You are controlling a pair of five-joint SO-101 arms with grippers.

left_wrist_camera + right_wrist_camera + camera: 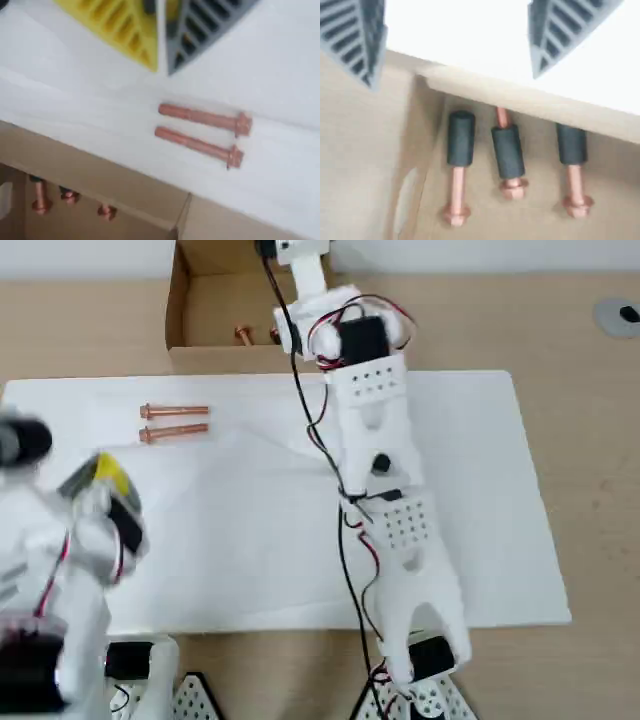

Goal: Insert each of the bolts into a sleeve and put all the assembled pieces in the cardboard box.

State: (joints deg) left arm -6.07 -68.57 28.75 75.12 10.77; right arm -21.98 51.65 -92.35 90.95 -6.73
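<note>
Right arm (385, 490) stretched from bottom centre to top centre of the high view, right gripper (455, 77) with fingers (360, 40) spread wide apart. Left arm (70, 570) sat folded at lower left, left gripper (161, 70) closed, tips nearly touching.

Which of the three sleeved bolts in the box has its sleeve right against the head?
The middle bolt: sleeve touches its head; both neighbours show bare shaft between sleeve and head.

The table (590, 390) bears a white sheet (250, 570) and cardboard box (178, 310)
</note>
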